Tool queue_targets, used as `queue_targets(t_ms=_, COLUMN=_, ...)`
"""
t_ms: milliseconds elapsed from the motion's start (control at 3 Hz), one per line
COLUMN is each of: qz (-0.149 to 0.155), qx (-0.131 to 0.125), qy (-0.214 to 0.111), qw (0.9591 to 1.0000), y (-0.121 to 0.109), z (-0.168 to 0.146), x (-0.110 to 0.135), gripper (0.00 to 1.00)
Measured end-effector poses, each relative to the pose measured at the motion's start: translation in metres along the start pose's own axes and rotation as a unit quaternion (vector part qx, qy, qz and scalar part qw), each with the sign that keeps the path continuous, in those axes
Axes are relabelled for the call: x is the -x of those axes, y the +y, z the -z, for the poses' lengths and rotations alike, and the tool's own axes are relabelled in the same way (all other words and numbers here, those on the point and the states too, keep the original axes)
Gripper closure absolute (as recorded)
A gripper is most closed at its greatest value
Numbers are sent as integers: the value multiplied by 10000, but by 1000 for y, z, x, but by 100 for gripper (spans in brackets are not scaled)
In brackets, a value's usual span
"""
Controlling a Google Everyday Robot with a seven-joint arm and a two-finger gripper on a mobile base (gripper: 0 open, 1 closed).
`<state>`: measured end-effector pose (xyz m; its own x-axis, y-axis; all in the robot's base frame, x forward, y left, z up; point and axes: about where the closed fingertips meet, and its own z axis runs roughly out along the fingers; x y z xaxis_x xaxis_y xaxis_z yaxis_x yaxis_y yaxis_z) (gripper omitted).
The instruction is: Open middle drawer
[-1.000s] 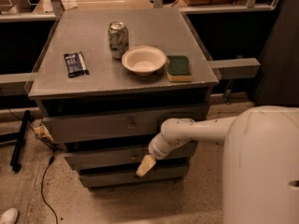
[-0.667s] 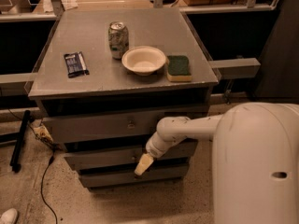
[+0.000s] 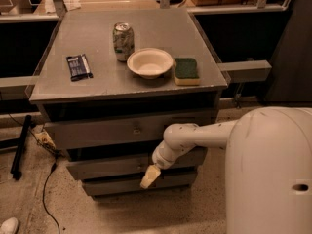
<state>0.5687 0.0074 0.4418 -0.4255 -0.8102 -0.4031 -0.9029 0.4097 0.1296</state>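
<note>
1. Centrally, a grey desk shows three drawer fronts stacked in its front face.
2. The middle drawer sits between the wide top drawer and the narrow bottom drawer. I cannot tell whether it is pulled out at all.
3. The white arm reaches in from the right, bending down across the drawer fronts.
4. The claw hangs at the middle drawer's centre, its pale tip over that front's lower edge. It is released; whether it touches the drawer cannot be told.
5. On the desk top, a can stands near the middle and a bowl sits just in front of it to the right.
6. A sponge lies just beside the bowl, near the right edge.
7. A dark packet lies toward the left edge.
</note>
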Motion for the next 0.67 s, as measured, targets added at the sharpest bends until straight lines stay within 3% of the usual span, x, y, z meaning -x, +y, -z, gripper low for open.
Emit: queue_targets(t_ms=667, qz=-77, qx=49, qy=19, qw=10000, y=8, z=4, x=-8, gripper=0)
